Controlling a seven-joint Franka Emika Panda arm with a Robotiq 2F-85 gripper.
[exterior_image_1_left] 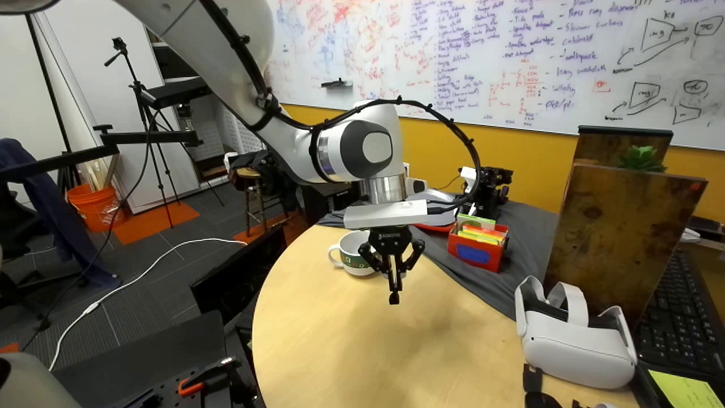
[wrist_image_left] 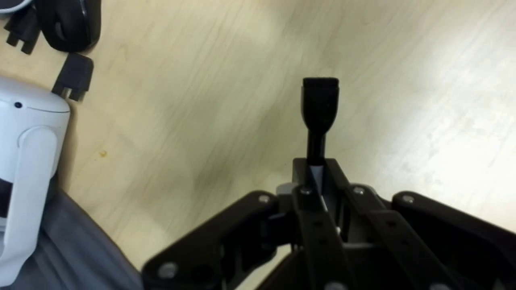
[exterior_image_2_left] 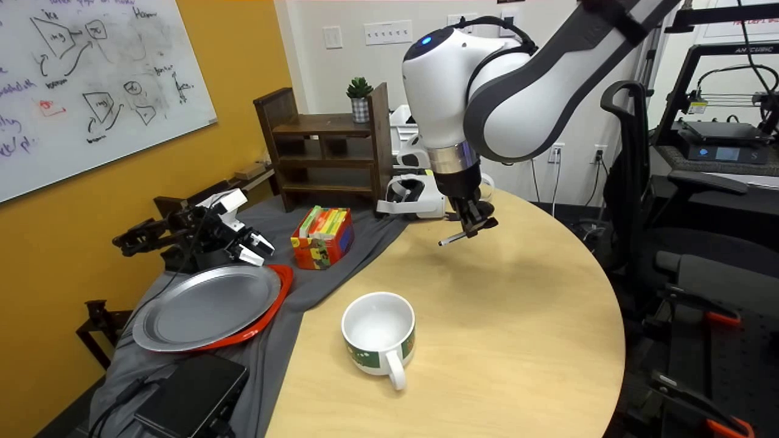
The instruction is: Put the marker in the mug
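Observation:
The mug (exterior_image_1_left: 355, 262) is white with a green band and stands upright on the round table, its handle at its left there. It also shows in an exterior view (exterior_image_2_left: 368, 359), white inside, with nothing seen in it. My gripper (exterior_image_1_left: 395, 281) is shut on the marker (exterior_image_2_left: 451, 240) and holds it above the table, away from the mug. The marker lies nearly level, with a pale barrel and a flared black end. In the wrist view the black end (wrist_image_left: 319, 102) sticks out past the fingertips (wrist_image_left: 316, 171); the mug is out of view there.
A white headset (exterior_image_1_left: 578, 345) stands at the table's edge, near a black mouse (wrist_image_left: 68, 24). A red box of cards or books (exterior_image_2_left: 322, 240), a grey plate on a red one (exterior_image_2_left: 207, 307) and a wooden shelf (exterior_image_2_left: 328, 146) stand on the grey cloth.

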